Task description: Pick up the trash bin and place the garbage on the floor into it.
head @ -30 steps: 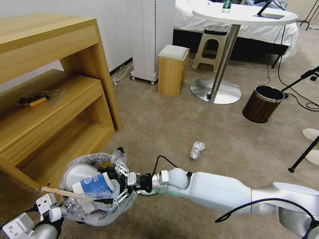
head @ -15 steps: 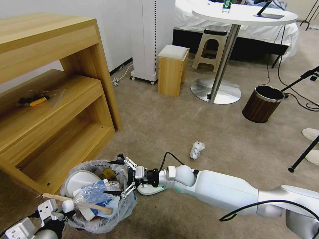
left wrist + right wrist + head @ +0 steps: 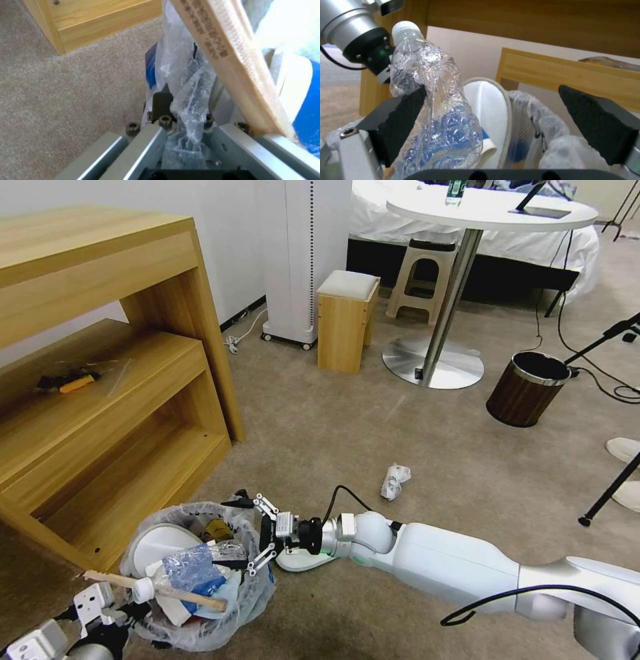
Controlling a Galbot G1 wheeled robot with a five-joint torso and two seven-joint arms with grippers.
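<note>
The trash bin (image 3: 200,620) with its crinkly bag hangs at the lower left, just above the carpeted floor (image 3: 320,427). My left gripper (image 3: 123,610) (image 3: 183,120) is shut on its bagged rim. Inside lie a white slipper (image 3: 157,543) (image 3: 486,105), a clear bottle (image 3: 193,565) (image 3: 430,100), a blue-white cup (image 3: 200,585) and a wooden stick (image 3: 160,590) (image 3: 233,62). My right gripper (image 3: 250,533) (image 3: 500,117) stands open at the bin's right rim, and the bottle leans against one of its pads (image 3: 406,112). A white wad (image 3: 395,480) lies on the floor beyond my right arm.
A wooden shelf unit (image 3: 133,380) stands close on the left. A brown wood-look bin (image 3: 527,388), a round table's base (image 3: 433,363), a wooden stool (image 3: 347,320) and a tripod leg (image 3: 610,490) stand farther off. A flat white thing (image 3: 300,561) lies under my right wrist.
My right gripper has drawn back from over the bin to its rim. The clear bottle now lies on top of the garbage, and the bin hangs slightly lower.
</note>
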